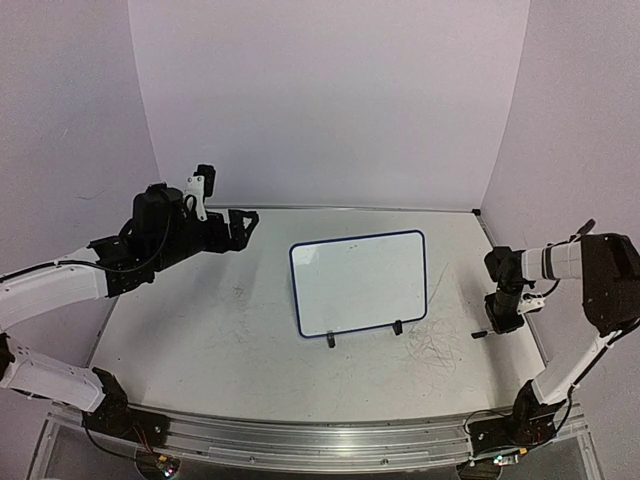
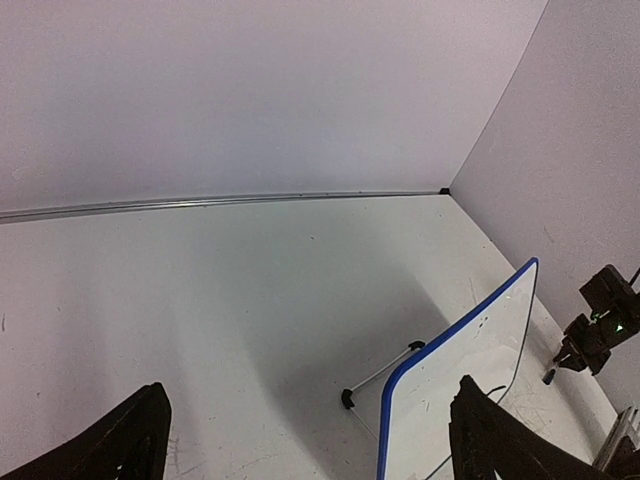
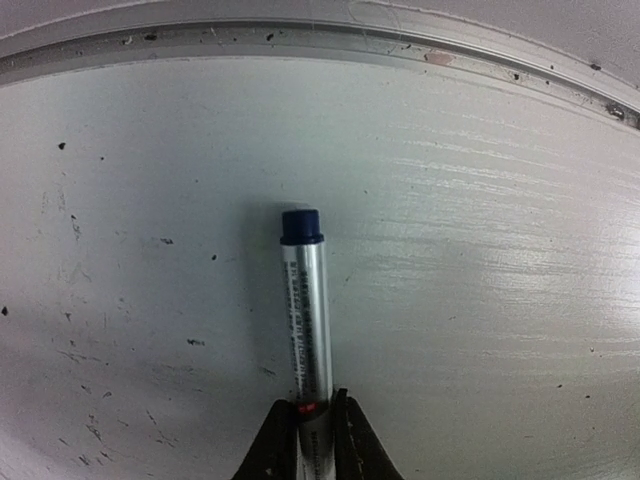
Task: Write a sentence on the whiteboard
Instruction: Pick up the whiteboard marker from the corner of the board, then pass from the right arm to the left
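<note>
The whiteboard stands tilted on two black feet at mid-table, blue rim all round. Its white face carries no sentence that I can see. In the left wrist view the whiteboard shows at the lower right. My left gripper hangs open above the back left of the table, apart from the board, nothing between its fingers. A silver marker with a dark blue cap lies on the table at the right. My right gripper is shut on its lower barrel. From above, the right gripper sits low beside the marker.
A thin wire stand leg props the board from behind. Grey scribble scuffs mark the tabletop in front of the board. A metal rail runs along the table's edge just beyond the marker. Walls close in the back and both sides.
</note>
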Controlling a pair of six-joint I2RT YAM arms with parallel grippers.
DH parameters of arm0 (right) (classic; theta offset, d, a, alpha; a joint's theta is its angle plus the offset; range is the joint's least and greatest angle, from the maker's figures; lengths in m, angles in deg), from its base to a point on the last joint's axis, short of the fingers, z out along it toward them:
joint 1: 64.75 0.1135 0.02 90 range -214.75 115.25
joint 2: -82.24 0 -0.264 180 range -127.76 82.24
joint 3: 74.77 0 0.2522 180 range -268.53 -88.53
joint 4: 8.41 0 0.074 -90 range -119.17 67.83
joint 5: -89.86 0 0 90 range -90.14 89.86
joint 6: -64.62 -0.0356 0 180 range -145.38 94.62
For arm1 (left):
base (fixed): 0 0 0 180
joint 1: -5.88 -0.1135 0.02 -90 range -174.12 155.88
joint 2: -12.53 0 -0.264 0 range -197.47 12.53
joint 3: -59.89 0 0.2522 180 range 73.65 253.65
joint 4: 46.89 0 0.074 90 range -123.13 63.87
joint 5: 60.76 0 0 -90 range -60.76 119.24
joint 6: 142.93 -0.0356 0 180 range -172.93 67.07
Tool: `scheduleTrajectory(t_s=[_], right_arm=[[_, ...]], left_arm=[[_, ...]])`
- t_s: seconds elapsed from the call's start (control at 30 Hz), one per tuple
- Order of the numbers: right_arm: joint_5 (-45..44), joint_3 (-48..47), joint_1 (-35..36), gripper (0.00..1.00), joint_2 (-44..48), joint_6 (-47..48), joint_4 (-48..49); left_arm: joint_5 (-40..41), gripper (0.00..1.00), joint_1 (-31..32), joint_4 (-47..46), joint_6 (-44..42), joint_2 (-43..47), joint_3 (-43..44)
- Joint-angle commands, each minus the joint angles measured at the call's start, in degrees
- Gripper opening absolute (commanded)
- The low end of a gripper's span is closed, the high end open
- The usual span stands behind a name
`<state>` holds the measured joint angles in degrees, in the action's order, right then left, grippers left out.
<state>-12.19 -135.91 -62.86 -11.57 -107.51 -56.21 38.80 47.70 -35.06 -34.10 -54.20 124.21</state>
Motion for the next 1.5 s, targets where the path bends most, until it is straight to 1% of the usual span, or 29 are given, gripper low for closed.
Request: scheduleTrajectory(t_s=[0.0,0.1,0.2,0.3,0.4,0.47,0.57,0.63,0.7,0.8,0.9,0.97,1.07,1.17,1.27,1.4,1.47], right_arm=[[0.83,0.08,-0.31,0.16,2.21,-0.09,-0.67],[0.75,0.66,-0.31,0.14,5.65,1.15,-0.51],[1.04,2.08,-0.31,0.08,10.79,4.31,1.33],[0.80,4.15,-0.31,0.01,18.01,9.79,5.37],[3.13,6.60,-0.31,0.00,25.47,20.01,12.61],[9.64,8.79,-0.31,0.00,30.85,30.45,21.62],[24.06,12.79,-0.27,0.00,39.58,43.79,37.16],[33.91,14.63,-0.22,0.00,43.54,47.93,46.62],[40.02,14.33,-0.14,0.00,45.73,50.01,51.07],[47.22,12.74,0.24,0.00,46.43,49.49,55.83],[50.12,13.45,2.36,0.00,47.36,45.13,63.38],[49.10,14.08,5.61,0.00,47.81,41.86,68.23],[43.94,13.48,13.15,0.00,46.92,40.66,71.62],[39.92,13.57,19.10,0.00,44.49,38.52,77.36],[37.84,12.74,23.17,0.00,41.17,37.46,81.04],[36.99,10.71,28.48,0.00,36.39,36.85,84.66],[36.77,9.65,30.51,0.00,34.37,36.82,85.90]], left_arm=[[-0.12,0.98,-0.25,-0.01,-0.30,1.46,3.44],[-0.50,0.99,-0.25,0.99,0.61,1.25,5.03],[-2.33,0.99,-0.25,1.57,1.66,0.46,7.20],[-7.29,0.99,-0.25,1.58,2.60,-1.06,10.12],[-14.52,0.99,-0.20,1.58,3.64,-3.00,12.87],[-18.90,0.99,-0.16,1.55,4.50,-4.55,14.83],[-25.18,0.99,-0.05,0.07,6.62,-7.35,17.16],[-30.00,0.97,0.27,-2.07,8.32,-9.34,18.65],[-31.67,0.95,1.52,-3.60,10.01,-12.09,20.01],[-32.60,0.92,4.59,-6.31,11.56,-15.99,21.95],[-32.16,0.90,8.88,-6.91,11.10,-21.25,25.71],[-32.01,0.89,11.71,-7.01,9.99,-24.34,28.49],[-32.68,0.88,15.29,-7.69,8.57,-29.14,32.33],[-35.15,0.84,17.43,-10.29,8.51,-33.04,34.51],[-38.16,0.81,18.03,-14.08,9.91,-35.01,34.82],[-39.35,0.74,18.05,-16.39,10.96,-36.19,35.80],[-40.20,0.73,18.05,-17.72,11.50,-36.35,35.52]])
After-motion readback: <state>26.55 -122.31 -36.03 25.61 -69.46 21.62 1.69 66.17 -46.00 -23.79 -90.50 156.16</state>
